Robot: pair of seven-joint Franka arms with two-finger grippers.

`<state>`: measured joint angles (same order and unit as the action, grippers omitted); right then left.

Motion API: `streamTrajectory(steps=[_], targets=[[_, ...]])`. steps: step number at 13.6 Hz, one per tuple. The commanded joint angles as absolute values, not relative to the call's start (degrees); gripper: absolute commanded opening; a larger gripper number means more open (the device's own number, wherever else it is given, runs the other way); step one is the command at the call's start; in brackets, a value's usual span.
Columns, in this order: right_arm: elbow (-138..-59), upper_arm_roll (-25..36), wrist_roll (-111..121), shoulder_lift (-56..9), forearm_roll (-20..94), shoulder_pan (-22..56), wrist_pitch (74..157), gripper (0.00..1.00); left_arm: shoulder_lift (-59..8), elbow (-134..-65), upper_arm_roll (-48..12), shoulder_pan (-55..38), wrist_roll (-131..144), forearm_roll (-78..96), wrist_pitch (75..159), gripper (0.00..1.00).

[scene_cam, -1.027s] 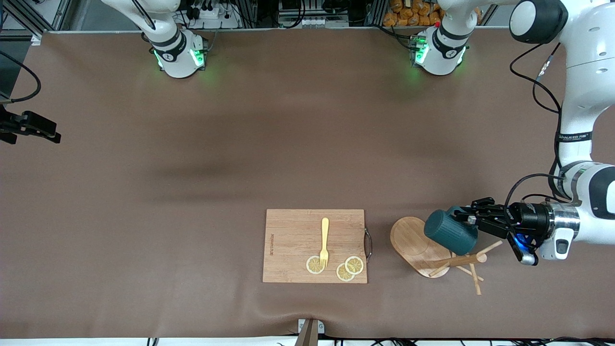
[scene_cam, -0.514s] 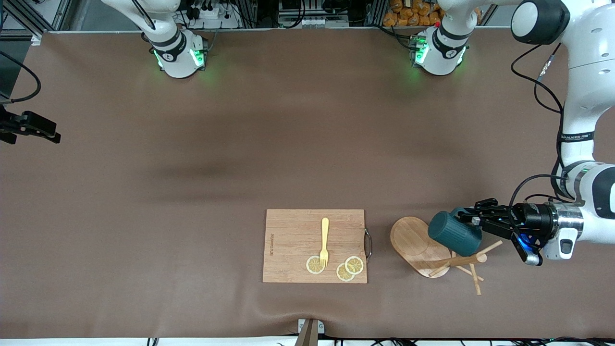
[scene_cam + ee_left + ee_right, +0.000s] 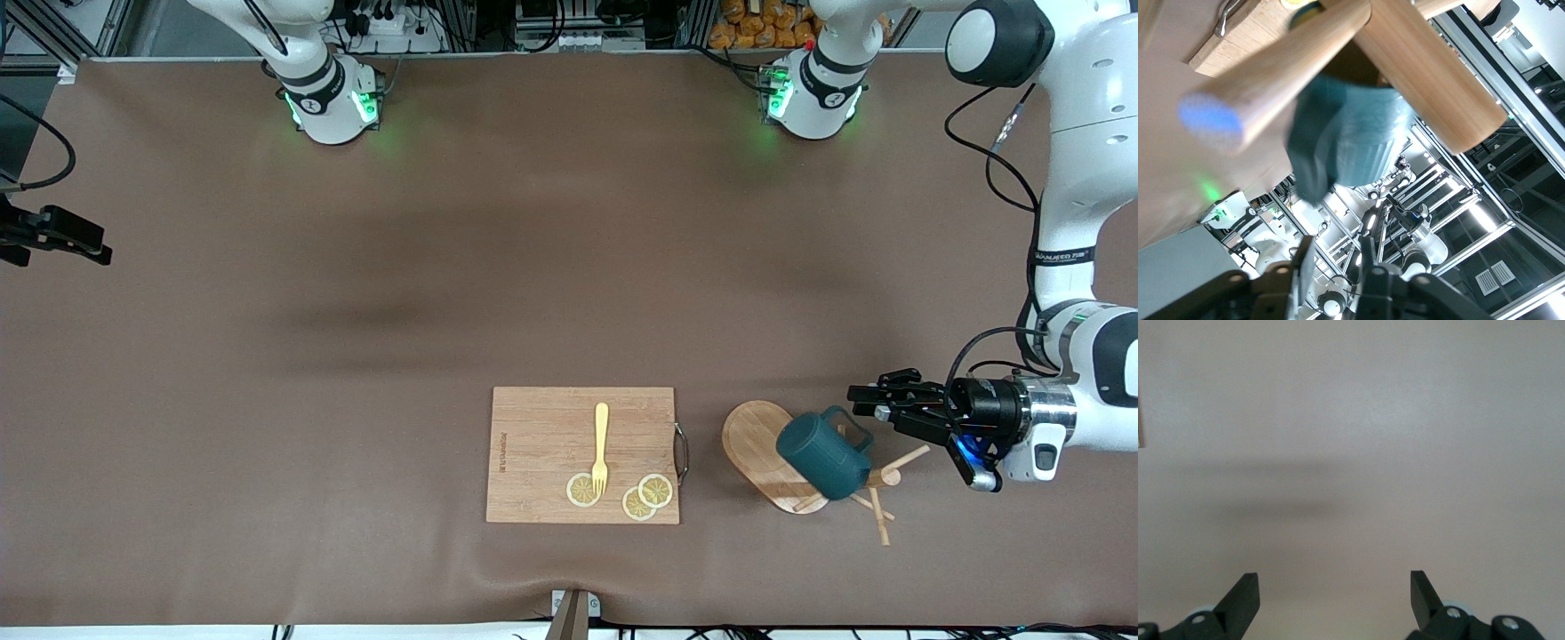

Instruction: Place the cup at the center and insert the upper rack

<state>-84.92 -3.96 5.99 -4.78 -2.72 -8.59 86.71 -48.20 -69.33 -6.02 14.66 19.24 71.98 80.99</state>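
The right hand (image 3: 1331, 600) waits above bare desk (image 3: 356, 356), its 2 fingers spread and holding nothing. The cup (image 3: 822, 455) hangs on the upper rack (image 3: 782, 462), which stands upright beside the cutting board (image 3: 582, 453). The left hand (image 3: 867, 402) hangs just clear of the cup's handle, toward the left arm's end; I cannot tell its grip.

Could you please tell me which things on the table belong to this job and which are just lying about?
Part of the job:
- cup, hanging on the mug tree
- mug tree, standing upright
- left tool, open beside the cup's handle

Just lying about:
- cutting board
- fork on the board
- lemon slices on the board
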Motion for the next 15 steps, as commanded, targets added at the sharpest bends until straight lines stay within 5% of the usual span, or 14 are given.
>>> streamTrajectory(steps=[1,3,15], targets=[[-83.76,-3.96,5.36,-5.27,-4.04,-8.26,86.22,1.0,-48.52,-69.17,-6.24,15.29,17.93,73.3,80.07,0.7],[-83.76,-3.96,5.45,-5.27,-4.13,-8.17,86.22,1.0,-48.34,-69.17,-6.24,15.29,17.84,73.3,80.07,1.0],[-83.76,-3.96,5.36,-5.27,-4.13,-8.26,86.22,1.0,-31.4,-68.9,-1.76,9.15,12.33,37.77,83.04,1.0]])
